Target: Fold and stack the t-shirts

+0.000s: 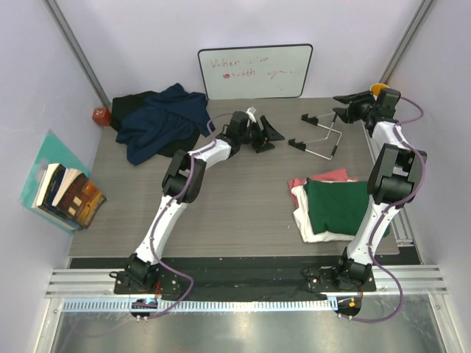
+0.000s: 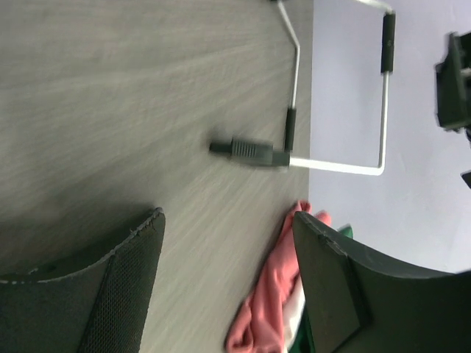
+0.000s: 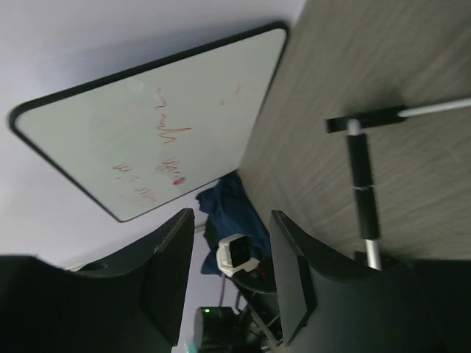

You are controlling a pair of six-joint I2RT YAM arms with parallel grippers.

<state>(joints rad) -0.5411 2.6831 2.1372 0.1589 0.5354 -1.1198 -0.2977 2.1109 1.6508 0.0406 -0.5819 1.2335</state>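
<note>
A navy blue t-shirt (image 1: 165, 118) lies crumpled at the back left, over a black t-shirt (image 1: 132, 103). At the right, a folded dark green t-shirt (image 1: 338, 206) tops a stack with a cream-white one (image 1: 303, 220) and a pink-red one (image 1: 327, 176) beneath. My left gripper (image 1: 268, 134) is open and empty above the bare table middle; its wrist view (image 2: 228, 220) shows the pink-red shirt (image 2: 268, 294) ahead. My right gripper (image 1: 342, 105) is open and empty at the back right; its wrist view (image 3: 232, 217) looks toward the navy shirt (image 3: 232, 202).
A wire frame with black grips (image 1: 320, 136) lies between the grippers and also shows in the left wrist view (image 2: 294, 147) and the right wrist view (image 3: 364, 184). A whiteboard (image 1: 254, 71) leans on the back wall. Books (image 1: 66, 195) and a small red object (image 1: 99, 115) sit at the left.
</note>
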